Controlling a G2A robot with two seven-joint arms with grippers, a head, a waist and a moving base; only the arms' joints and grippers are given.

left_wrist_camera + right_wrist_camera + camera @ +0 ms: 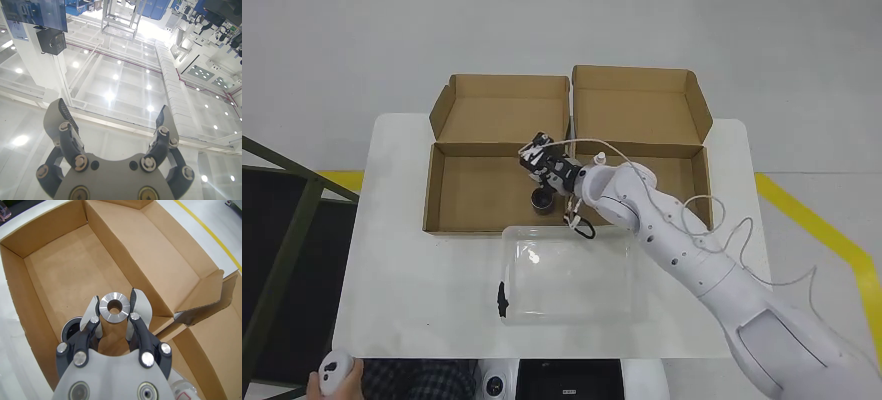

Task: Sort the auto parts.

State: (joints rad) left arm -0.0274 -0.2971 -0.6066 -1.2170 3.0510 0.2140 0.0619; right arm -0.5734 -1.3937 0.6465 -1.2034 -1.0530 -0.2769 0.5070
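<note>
Sorting partly done: the right gripper (114,295), fingers clamped on a steel ring (104,308), hangs just above the open cardboard box (472,195), where 1 black ring (540,202) lies. The clear bin (582,285) beside that box looks empty; the left gripper (113,111) points away, fingers spread and empty.

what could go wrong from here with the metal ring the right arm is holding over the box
1. The right gripper pinches the metal ring by its smooth rim, near the fingertips, so it may slip out early.
2. A black round part lies in the cardboard box close beside the gripper; a drop here might land on it or bounce off.
</note>
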